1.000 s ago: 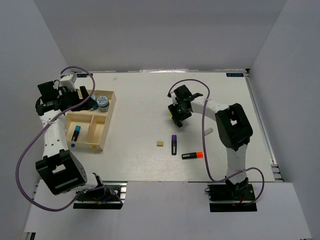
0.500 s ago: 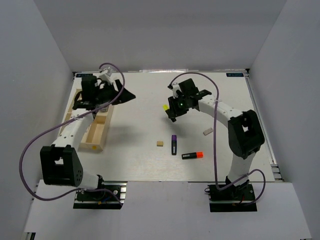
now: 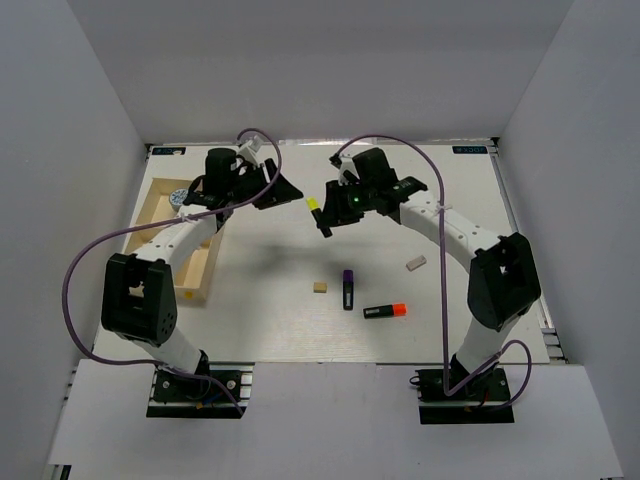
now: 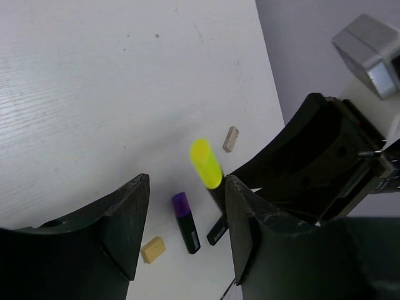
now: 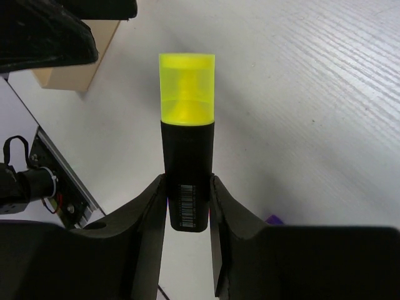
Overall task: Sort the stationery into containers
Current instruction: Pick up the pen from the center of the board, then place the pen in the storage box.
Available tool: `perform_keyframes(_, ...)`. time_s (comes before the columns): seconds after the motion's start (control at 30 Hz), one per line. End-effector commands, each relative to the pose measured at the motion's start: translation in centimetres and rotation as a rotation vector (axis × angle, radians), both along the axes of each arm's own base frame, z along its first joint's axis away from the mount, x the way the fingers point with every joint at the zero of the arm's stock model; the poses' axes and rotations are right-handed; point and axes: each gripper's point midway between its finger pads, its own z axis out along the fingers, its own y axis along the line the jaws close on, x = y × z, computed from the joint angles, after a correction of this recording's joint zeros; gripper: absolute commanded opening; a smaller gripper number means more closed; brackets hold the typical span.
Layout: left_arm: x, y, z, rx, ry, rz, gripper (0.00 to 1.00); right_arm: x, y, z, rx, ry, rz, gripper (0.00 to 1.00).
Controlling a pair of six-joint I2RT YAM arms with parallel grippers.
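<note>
Right gripper [image 5: 187,206] pinches the yellow highlighter [image 5: 186,125] by its black body, cap pointing outward, held above the bench [image 3: 270,300] to the right of the tray [image 3: 195,275]. Left gripper [image 3: 280,190] is spread and empty, between the tray and that highlighter. Purple highlighter [image 3: 348,289], orange highlighter [image 3: 385,311], tan eraser [image 3: 320,287] and grey eraser [image 3: 416,264] lie on the bench, farther right of the tray.

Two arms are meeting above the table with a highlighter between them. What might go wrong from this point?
1. The right gripper pinches the yellow highlighter only near its uncapped end, so a nudge from the open left gripper may lever it loose.
2. The grippers are close together in mid-air, so a misjudged approach might knock their fingers together.
3. If dropped, the highlighter would likely land on the table, away from the tray.
</note>
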Motion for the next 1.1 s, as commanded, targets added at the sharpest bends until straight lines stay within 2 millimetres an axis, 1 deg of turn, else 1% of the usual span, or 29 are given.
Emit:
perform_keyframes(0.0, 0.2, -1.7, 2.7, -0.028, -0.080, -0.029, 0.61, 0.6, 1.3, 2.8, 0.048, -0.038, -0.029, 0.00)
perform_keyframes(0.03, 0.0, -2.2, 2.6, -0.028, -0.084, -0.042, 0.61, 0.7, 1.5, 2.5, 0.044, -0.036, -0.026, 0.00)
perform_keyframes(0.07, 0.2, -2.2, 2.5, -0.022, -0.087, -0.040, 0.61, 0.8, 1.7, 2.7, 0.043, -0.039, -0.029, 0.00)
perform_keyframes(0.13, -0.2, -3.0, 2.4, -0.014, -0.087, -0.057, 0.61, 0.9, 1.9, 2.9, 0.043, -0.045, -0.026, 0.00)
perform_keyframes(0.23, -0.2, -3.3, 1.9, -0.002, -0.078, -0.054, 0.61, 0.6, 2.5, 3.5, 0.052, -0.053, -0.013, 0.00)
perform_keyframes(0.33, -0.4, -3.5, 1.6, 0.007, -0.071, -0.053, 0.59, 0.6, 2.6, 4.0, 0.054, -0.071, -0.017, 0.00)
perform_keyframes(0.43, -0.9, -3.8, 1.1, 0.011, -0.058, -0.060, 0.55, 0.5, 2.7, 3.9, 0.043, -0.083, -0.024, 0.00)
perform_keyframes(0.47, -1.2, -3.7, 0.9, 0.013, -0.056, -0.061, 0.51, 0.6, 2.6, 4.0, 0.043, -0.086, -0.026, 0.00)
perform_keyframes(0.57, -1.7, -3.9, 1.1, 0.016, -0.066, -0.068, 0.44, 0.8, 2.6, 3.8, 0.037, -0.089, -0.031, 0.00)
perform_keyframes(0.6, -1.7, -3.8, 1.0, 0.022, -0.067, -0.064, 0.37, 0.8, 2.6, 3.9, 0.039, -0.093, -0.028, 0.00)
perform_keyframes(0.67, -1.8, -3.5, 1.0, 0.031, -0.063, -0.052, 0.29, 0.6, 2.8, 3.8, 0.039, -0.096, -0.009, 0.01)
perform_keyframes(0.7, -2.0, -3.4, 1.3, 0.027, -0.056, -0.043, 0.19, 0.4, 2.8, 3.8, 0.039, -0.095, -0.002, 0.05)
perform_keyframes(0.73, -1.8, -2.8, 1.4, 0.024, -0.052, -0.023, 0.14, 0.1, 2.9, 3.8, 0.049, -0.097, 0.024, 0.19)
perform_keyframes(0.77, -1.7, -2.4, 1.3, 0.024, -0.047, -0.015, 0.10, 0.2, 2.7, 4.1, 0.053, -0.100, 0.025, 0.30)
perform_keyframes(0.8, -2.0, -2.3, 1.6, 0.021, -0.045, -0.013, 0.03, -0.1, 2.6, 4.3, 0.057, -0.109, 0.039, 0.47)
perform_keyframes(0.83, -1.6, -1.7, 1.8, 0.033, -0.053, 0.018, 0.00, -0.4, 2.4, 4.2, 0.055, -0.119, 0.064, 0.72)
perform_keyframes(0.87, -0.9, -0.7, 2.1, 0.049, -0.063, 0.052, 0.00, -0.6, 2.0, 4.9, 0.065, -0.138, 0.072, 0.79)
perform_keyframes(0.9, -0.6, 0.4, 2.7, 0.078, -0.086, 0.079, 0.00, -0.7, 1.7, 5.1, 0.066, -0.151, 0.084, 0.86)
perform_keyframes(0.93, 0.2, 1.5, 3.8, 0.094, -0.120, 0.123, 0.00, -1.5, 1.4, 4.8, 0.075, -0.146, 0.121, 0.89)
perform_keyframes(0.97, 1.1, 3.4, 4.6, 0.108, -0.144, 0.170, 0.00, -1.2, 0.1, 5.9, 0.078, -0.202, 0.138, 0.89)
perform_keyframes(1.0, 1.3, 4.8, 4.8, 0.154, -0.161, 0.184, 0.00, -1.3, -0.6, 6.2, 0.084, -0.220, 0.158, 0.89)
perform_keyframes(1.03, 1.8, 6.1, 6.6, 0.175, -0.206, 0.211, 0.00, -1.5, -1.2, 6.2, 0.079, -0.234, 0.168, 0.89)
perform_keyframes(1.07, 2.5, 7.7, 7.0, 0.226, -0.228, 0.249, 0.00, -0.9, -3.5, 6.3, 0.061, -0.277, 0.151, 0.89)
